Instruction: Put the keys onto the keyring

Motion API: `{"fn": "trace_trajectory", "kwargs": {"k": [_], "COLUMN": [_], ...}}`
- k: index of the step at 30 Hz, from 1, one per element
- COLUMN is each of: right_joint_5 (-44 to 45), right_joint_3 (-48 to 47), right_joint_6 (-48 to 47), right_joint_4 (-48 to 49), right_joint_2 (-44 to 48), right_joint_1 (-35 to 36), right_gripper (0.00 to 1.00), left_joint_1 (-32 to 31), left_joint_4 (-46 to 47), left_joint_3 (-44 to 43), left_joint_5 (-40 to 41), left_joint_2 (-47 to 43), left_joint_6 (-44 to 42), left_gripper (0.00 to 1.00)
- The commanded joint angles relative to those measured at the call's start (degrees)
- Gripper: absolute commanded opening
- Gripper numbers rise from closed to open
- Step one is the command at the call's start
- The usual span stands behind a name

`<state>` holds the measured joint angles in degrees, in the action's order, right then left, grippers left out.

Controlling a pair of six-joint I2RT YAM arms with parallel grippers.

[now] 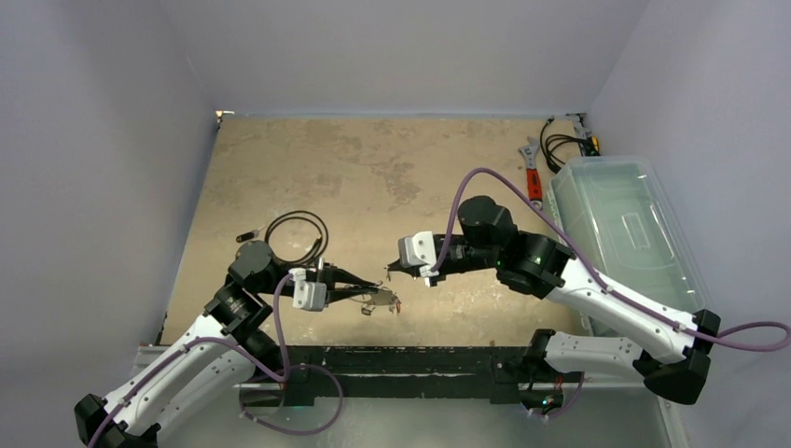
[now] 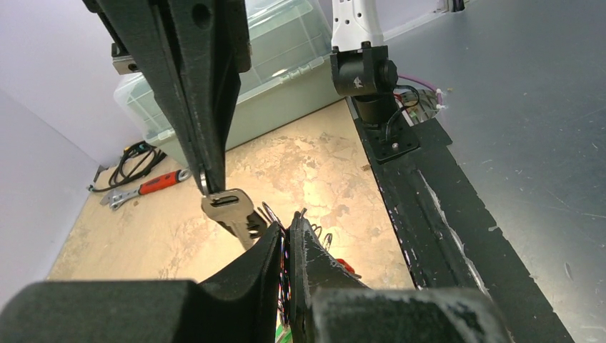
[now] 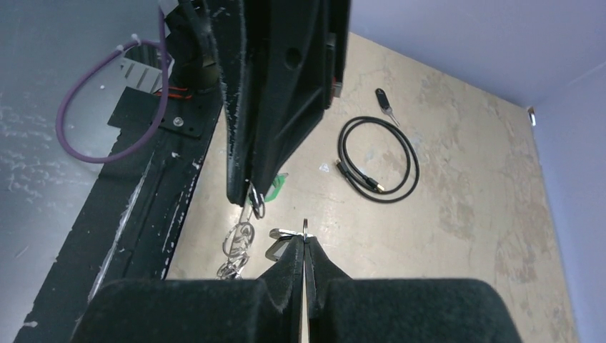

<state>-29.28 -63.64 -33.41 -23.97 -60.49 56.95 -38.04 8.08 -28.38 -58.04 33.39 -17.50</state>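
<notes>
My left gripper is shut on a bunch of silvery wire rings with a green tag and a red piece. In the right wrist view the left gripper holds this bunch above the table. A wider silvery ring, the keyring, hangs below it with smaller links. My right gripper is shut on a small ring that carries a plain silver key. The key hangs right next to the bunch. The two grippers almost meet tip to tip.
A black coiled cable and a small black fob lie behind the left arm. A red-handled wrench and more cables lie at the back right. A clear plastic box stands along the right edge.
</notes>
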Motion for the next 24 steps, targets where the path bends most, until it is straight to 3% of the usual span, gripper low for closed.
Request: {"fn": "trace_trajectory", "kwargs": {"k": [1, 17, 24], "right_joint_5": [1.36, 3.88, 9.28], "right_joint_3": [-0.53, -2.06, -2.28], "right_joint_6": [-5.08, -11.69, -13.74], "right_joint_4": [-0.13, -2.20, -1.19], "right_joint_2": [0.76, -1.27, -0.70], "right_joint_1": [1.63, 5.61, 6.40], "right_gripper": [0.00, 0.00, 0.00], "left_joint_1": [-0.37, -0.38, -0.38], "left_joint_4": [2.43, 2.67, 3.23], "left_joint_3": [-0.19, 0.02, 0.16], "left_joint_5": [0.21, -0.35, -0.69], "left_joint_2": [-0.52, -0.54, -0.37], "left_joint_6": [0.01, 0.10, 1.15], "left_gripper": [0.00, 0.00, 0.00]}}
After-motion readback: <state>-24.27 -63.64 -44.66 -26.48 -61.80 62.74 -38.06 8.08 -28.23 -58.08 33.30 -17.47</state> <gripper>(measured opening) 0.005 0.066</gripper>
